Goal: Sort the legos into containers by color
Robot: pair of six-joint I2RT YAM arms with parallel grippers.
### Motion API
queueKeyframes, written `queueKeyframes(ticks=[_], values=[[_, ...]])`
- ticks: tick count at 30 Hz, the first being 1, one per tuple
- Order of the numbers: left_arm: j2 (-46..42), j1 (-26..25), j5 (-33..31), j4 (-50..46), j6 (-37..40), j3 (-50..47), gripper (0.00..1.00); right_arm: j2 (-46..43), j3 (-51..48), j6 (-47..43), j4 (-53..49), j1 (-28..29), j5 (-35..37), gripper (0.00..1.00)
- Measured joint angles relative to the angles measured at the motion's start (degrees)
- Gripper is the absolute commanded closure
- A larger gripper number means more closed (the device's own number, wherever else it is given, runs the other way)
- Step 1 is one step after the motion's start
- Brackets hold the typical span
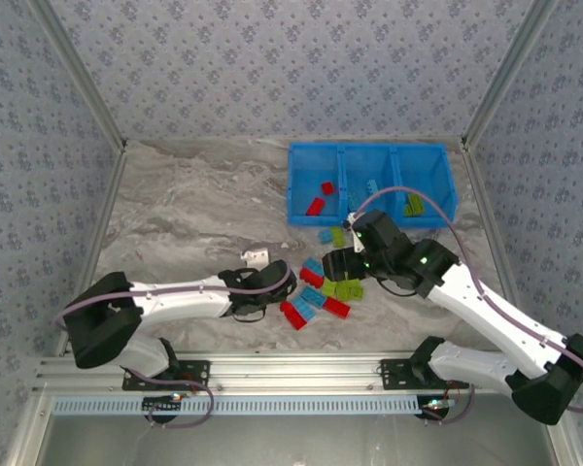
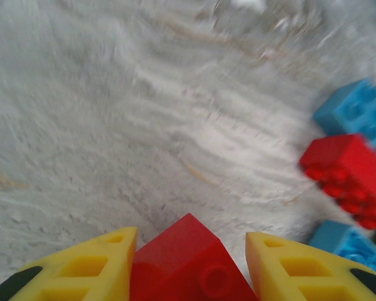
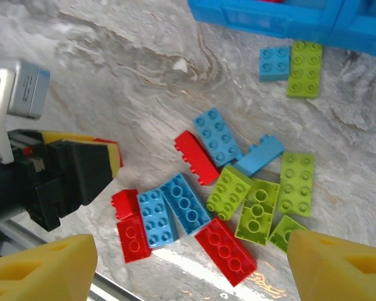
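The left end effector [image 2: 191, 241] was clenched on a red brick [image 2: 187, 269], the yellow fingers [image 2: 106, 263] pressing on two opposite sides. The brick sat corner-forward in that grip, one upright edge pointing away from the wrist and a round boss facing the camera. Too little of it showed to tell its long axis. This end effector was near the middle of the bench [image 1: 194, 194], just left of the loose bricks [image 1: 325, 286].

The blue bin [image 1: 369, 148] stood along the far edge toward the right corner, its long axis parallel to that edge. Its left compartment [image 1: 306, 175] already held red pieces [image 1: 321, 197], so the gripped brick probably belonged there. Light blue lay in the middle section and lime green in the right.

The right end effector [image 3: 188, 241] hung released, fingers spread wide, directly over the loose bricks, likely so that it could drop onto the next one. Those bricks lay touching, some studs up, some upside down and some on their sides. The greens [image 3: 296, 185] pointed roughly toward the bin, while the reds and blues lay diagonally. Two strays [image 3: 288, 63], a blue one and a green one, lay just beside the bin's near wall.
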Motion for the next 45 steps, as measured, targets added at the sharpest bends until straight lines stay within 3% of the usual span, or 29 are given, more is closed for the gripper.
queueKeyframes(ticks=[5,12,16,21,25,28,33,39,45], values=[[5.4,7.89,0.39,5.4,10.38,13.42,0.78,-5.35,-1.55,0.61,3.26,0.0,2.73,0.16],[28.94,14.29,3.08,9.86,22.82,41.64,0.74,-8.39,-4.28,2.62,3.8,0.0,5.84,0.16],[42.86,16.61,6.12,8.17,25.77,57.02,0.59,-10.32,-6.36,4.24,3.61,0.0,6.51,0.16],[51.39,18.64,9.25,5.77,29.22,63.93,0.53,-14.12,-8.98,6.08,3.02,0.0,7.3,0.16],[51.25,18.8,10.64,4.74,31.06,63.95,0.38,-15.54,-10.38,7.26,2.71,0.0,8.02,0.16],[47.87,18.38,11.13,6.16,31.45,60.7,0.37,-15.58,-11.26,7.63,2.69,0.0,8.33,0.16],[33.68,16.83,10.88,8.0,32.41,48.28,0.35,-14.88,-12.15,8.63,2.78,-0.13,9.4,0.14],[7.5,12.66,9.2,12.26,36.17,29.42,0.36,-9.09,-12.85,9.2,4.9,-2.56,9.46,0.13],[-18.45,7.3,12.7,9.35,46.27,12.5,0.37,6.88,-12.28,5.68,8.9,-8.31,8.52,0.16]])
